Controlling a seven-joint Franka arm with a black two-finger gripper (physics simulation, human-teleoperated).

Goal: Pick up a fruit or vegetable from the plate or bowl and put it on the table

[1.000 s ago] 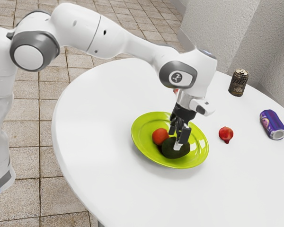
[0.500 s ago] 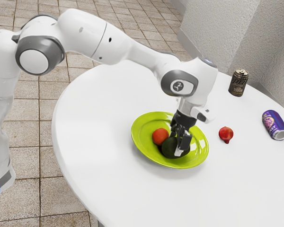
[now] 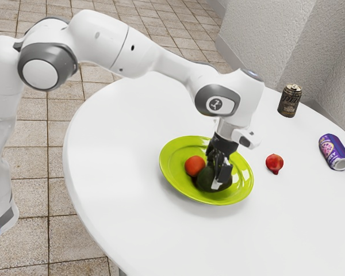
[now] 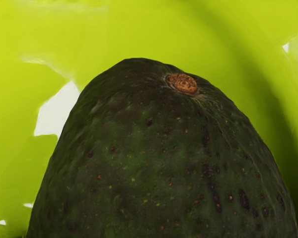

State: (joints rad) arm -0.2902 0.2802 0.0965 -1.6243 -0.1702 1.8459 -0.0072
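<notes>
Near the middle of the exterior view, my gripper reaches down into the green plate, shut on the dark avocado. Its near finger lies against the avocado's side; the far fingertip is hidden behind the fruit. The avocado rests low in the plate. Beside it, toward the exterior view's left, sits a round red-orange fruit or vegetable, also on the plate. In the wrist view the avocado shows large, stem end visible, with the green plate around it.
On the white table, a small red fruit lies off the plate toward the exterior view's right. Farther that way are a purple can on its side and a dark upright can.
My hand came down at the avocado, then stayed nearly still while its fingers drew closer together. The avocado shifted slightly between them. The purple can rolled a little.
</notes>
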